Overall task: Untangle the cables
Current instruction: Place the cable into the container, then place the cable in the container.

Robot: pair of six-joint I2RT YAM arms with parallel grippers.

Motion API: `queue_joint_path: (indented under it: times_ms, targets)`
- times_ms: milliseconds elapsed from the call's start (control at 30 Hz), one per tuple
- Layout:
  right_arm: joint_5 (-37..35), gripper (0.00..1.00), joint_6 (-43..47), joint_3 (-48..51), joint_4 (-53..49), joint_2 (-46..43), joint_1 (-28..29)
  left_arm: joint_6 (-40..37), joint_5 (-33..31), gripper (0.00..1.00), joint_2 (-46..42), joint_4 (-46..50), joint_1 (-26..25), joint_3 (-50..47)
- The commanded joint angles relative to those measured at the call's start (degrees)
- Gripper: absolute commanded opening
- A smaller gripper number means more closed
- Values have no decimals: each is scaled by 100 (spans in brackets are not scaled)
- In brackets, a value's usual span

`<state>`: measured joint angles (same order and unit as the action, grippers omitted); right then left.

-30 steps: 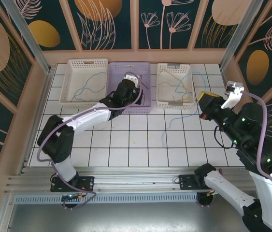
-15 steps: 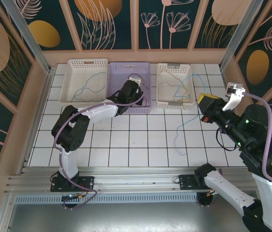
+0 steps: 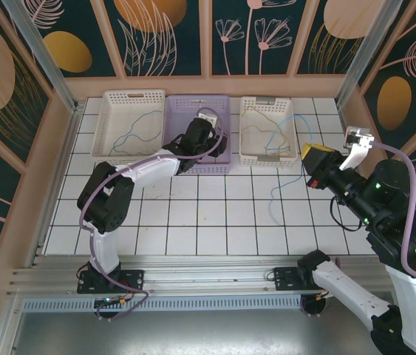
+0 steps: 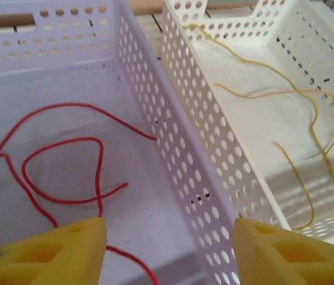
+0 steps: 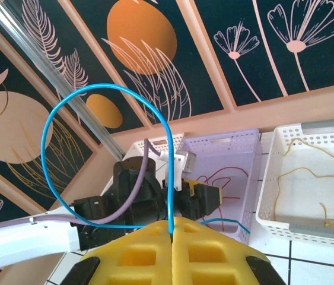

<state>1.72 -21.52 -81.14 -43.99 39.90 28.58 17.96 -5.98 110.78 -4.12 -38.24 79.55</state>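
Right edge of worktop (image 3: pixel 193 214), about midway from near to far: right pincer (image 5: pixel 171 221) is raised above the tiles and clenched on the blue cable (image 5: pixel 170 178). Its yellow fingers are pressed flush, with the wire pinched in the seam between them. Above the grip the cable rises straight, then curls over into one wide loop. In the top view its other run hangs away toward the middle of the worktop and trails over the tiles on the near side of the right white basket (image 4: pixel 196 119).

Far edge: three baskets in a row, side by side.

Middle one is the lilac basket (image 4: pixel 149 77). The left arm is stretched across to it. Left pincer (image 4: pixel 169 249) sits over its interior, released, fingers (image 4: pixel 48 252) wide apart with nothing gripped. The red cable (image 4: pixel 99 172) lies loose on the basket floor in open curves. One strand runs on beneath the pincer; cannot tell whether it touches a finger.

Right white basket: yellow-tan cable (image 4: pixel 255 94) sprawled across the floor, one end up by the far wall.

Left white basket (image 3: pixel 98 129), toward the far-left corner: second blue cable (image 3: pixel 140 127) lying in a slack wavy line.
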Motion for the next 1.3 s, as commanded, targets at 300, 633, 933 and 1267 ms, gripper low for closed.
queue_joint_path:
  times_ms: [300,633,933,1267]
  targets:
    - [808,0,-19,-110,765,691,-20,-168,98,95,-1868,684,99,529]
    - [1598,0,-82,-823,2029,2363,24,285,-679,99,-4632,854,110,-1149]
    - [1645,0,119,-2794,2317,4684,447,625,-1323,98,-6642,1619,103,-2420]
    - [1933,0,200,-7131,1671,7901,705,631,-1868,98,-8003,2543,98,-3149]
